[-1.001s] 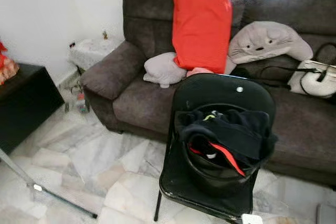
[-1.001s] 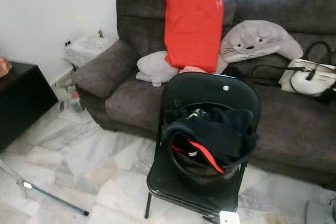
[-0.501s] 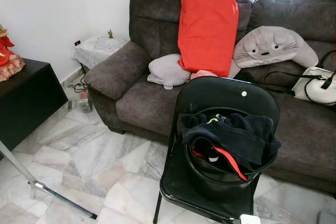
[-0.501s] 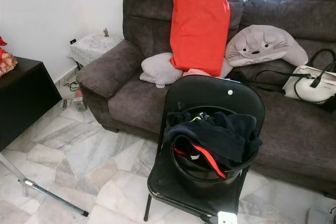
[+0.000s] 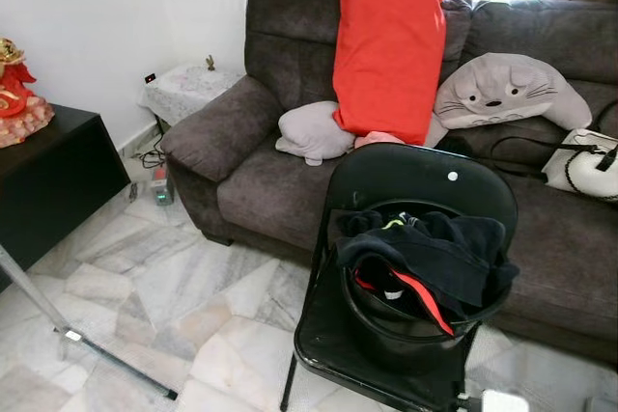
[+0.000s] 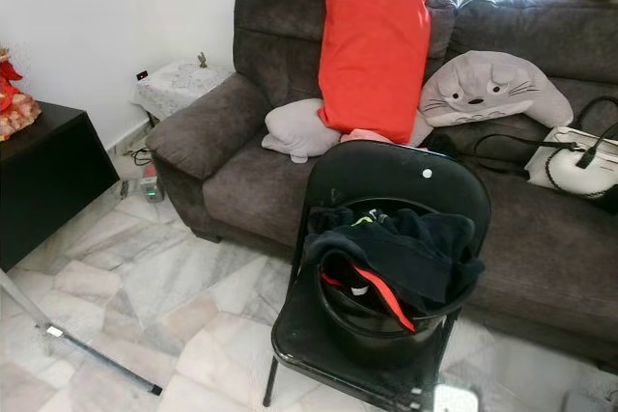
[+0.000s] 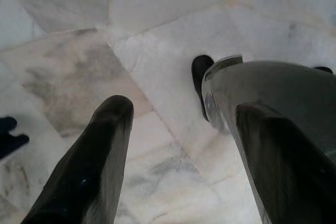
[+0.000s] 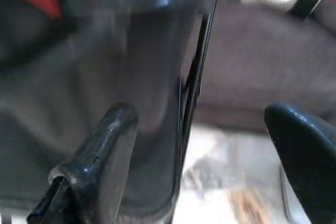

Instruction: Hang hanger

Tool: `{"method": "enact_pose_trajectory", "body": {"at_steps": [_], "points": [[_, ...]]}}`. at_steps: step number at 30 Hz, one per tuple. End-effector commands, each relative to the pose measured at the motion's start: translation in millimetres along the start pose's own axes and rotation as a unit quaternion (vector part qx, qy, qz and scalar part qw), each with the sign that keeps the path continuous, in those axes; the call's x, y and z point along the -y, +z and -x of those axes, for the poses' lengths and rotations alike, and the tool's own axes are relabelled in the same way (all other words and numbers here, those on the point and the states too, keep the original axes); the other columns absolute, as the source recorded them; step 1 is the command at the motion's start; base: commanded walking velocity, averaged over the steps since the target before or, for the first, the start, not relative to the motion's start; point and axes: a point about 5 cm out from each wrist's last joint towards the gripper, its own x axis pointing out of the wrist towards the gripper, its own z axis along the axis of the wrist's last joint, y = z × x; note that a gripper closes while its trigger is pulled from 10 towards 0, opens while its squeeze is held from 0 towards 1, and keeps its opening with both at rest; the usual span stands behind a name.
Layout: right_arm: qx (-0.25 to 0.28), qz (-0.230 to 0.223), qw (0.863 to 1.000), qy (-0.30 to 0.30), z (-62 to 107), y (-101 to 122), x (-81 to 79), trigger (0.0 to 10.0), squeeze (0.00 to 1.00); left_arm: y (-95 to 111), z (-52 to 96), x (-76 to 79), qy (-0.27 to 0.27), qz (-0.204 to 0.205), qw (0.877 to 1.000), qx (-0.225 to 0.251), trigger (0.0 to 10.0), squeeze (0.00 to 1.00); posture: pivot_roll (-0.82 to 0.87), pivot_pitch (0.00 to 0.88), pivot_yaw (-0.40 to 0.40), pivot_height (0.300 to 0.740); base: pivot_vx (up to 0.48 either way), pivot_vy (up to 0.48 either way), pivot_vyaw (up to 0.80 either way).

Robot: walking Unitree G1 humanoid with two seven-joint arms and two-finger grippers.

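Marble floor (image 5: 174, 287) lies open left of the black folding chair (image 5: 406, 180), whose bucket (image 5: 406, 330) holds dark clothes (image 5: 435, 253); hanger indistinguishable. Left gripper (image 7: 178, 145) and right gripper (image 8: 205, 145) both spread, empty.

A black folding chair (image 5: 386, 335) is standing on the marble floor (image 5: 183, 287), carrying a black bucket (image 5: 406, 330) that is holding dark clothes (image 5: 435, 248) with a red strip showing. Behind it a dark brown sofa (image 5: 261, 176) is sitting against the wall, with a red cushion (image 5: 391, 41) leaning upright on its backrest, a small grey pillow (image 5: 314, 130) lying beside that, and a grey cat-faced plush (image 5: 507, 92) (whiskers drawn on) resting further along. A white handbag (image 5: 584, 163) is lying on the seat. A black cabinet (image 5: 48, 185) is standing at the left, bearing a red ornament (image 5: 19, 94).
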Motion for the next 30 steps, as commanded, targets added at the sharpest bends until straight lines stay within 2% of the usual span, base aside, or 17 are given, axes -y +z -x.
{"method": "enact_pose_trajectory", "body": {"at_steps": [1,3,4,6,8,9,10,12,13,17,18,22,26,30], "points": [[0.047,0.000,0.999,0.015,2.3,20.0,-6.5,10.0,0.00,-7.1,1.1,1.9,-0.002,0.002,1.000,-0.012,10.0,0.00,-0.05,0.000,0.005,0.740,0.000,0.000,0.00],[0.068,-0.001,0.998,0.014,4.1,26.8,-5.0,10.0,0.00,-7.3,1.2,2.0,-0.002,0.003,1.000,-0.013,10.0,0.00,-0.05,0.000,0.005,0.740,0.000,0.000,0.00],[0.093,0.012,0.996,0.011,7.7,34.3,-1.1,10.0,0.00,-7.6,1.2,2.0,-0.002,0.002,1.000,-0.013,10.0,0.00,-0.05,0.000,0.003,0.740,0.000,0.000,0.00],[0.100,0.016,0.995,0.010,9.0,36.4,0.2,10.0,0.00,-7.7,1.2,2.0,-0.001,0.002,1.000,-0.014,10.0,0.00,-0.05,0.000,0.003,0.740,0.000,0.000,0.00],[0.125,0.050,0.991,0.001,11.2,48.1,6.4,10.0,0.00,-8.0,1.2,1.5,0.000,-0.002,1.000,-0.016,10.0,0.00,-0.06,0.000,0.005,0.740,0.000,0.000,0.00],[0.125,0.050,0.991,0.001,11.2,48.1,6.4,10.0,0.00,-8.0,1.2,1.5,0.000,-0.002,1.000,-0.016,10.0,0.00,-0.06,0.000,0.005,0.740,0.000,0.000,0.00],[0.143,0.049,0.988,-0.037,2.1,62.7,15.5,10.0,0.00,-8.0,1.2,1.5,-0.001,-0.002,1.000,-0.016,10.0,0.00,-0.06,0.000,0.010,0.740,0.000,0.000,0.00],[0.149,0.051,0.986,-0.052,-2.3,70.6,19.0,10.0,0.00,-7.8,1.2,1.5,-0.001,-0.003,1.000,-0.016,10.0,0.00,-0.06,0.000,0.011,0.740,0.000,0.000,0.00],[0.160,0.056,0.982,-0.079,-10.0,86.3,24.5,10.0,0.00,-7.3,1.1,1.5,-0.001,-0.002,1.000,-0.015,10.0,0.00,-0.06,0.000,0.011,0.740,0.000,0.000,0.00],[0.164,0.081,0.978,-0.105,-21.1,102.5,26.7,10.0,0.00,-4.4,0.5,0.5,0.000,-0.003,1.000,-0.011,10.0,0.00,-0.06,0.000,0.017,0.740,0.000,0.000,0.00],[0.168,0.106,0.973,-0.116,-28.0,108.6,27.2,10.0,0.00,-2.9,0.2,0.3,0.000,-0.002,1.000,-0.009,10.0,0.00,-0.06,0.000,0.018,0.740,0.000,0.000,0.00],[0.157,0.117,0.972,-0.129,-37.3,111.0,28.0,10.0,0.00,-0.9,-0.2,0.3,-0.001,-0.003,1.000,-0.006,10.0,0.00,-0.05,0.000,0.021,0.740,0.000,0.000,0.00],[0.141,0.183,0.964,-0.129,-47.2,115.1,23.9,10.0,0.00,0.5,-0.4,-0.4,-0.001,-0.002,1.000,-0.005,10.0,0.00,-0.05,0.008,0.015,0.740,0.000,0.000,0.00],[0.117,0.241,0.954,-0.137,-41.4,104.2,25.0,10.0,0.00,1.2,-0.5,-1.6,-0.001,-0.002,1.000,-0.006,10.0,0.00,-0.05,0.034,0.021,0.740,0.000,0.000,0.00]]}}
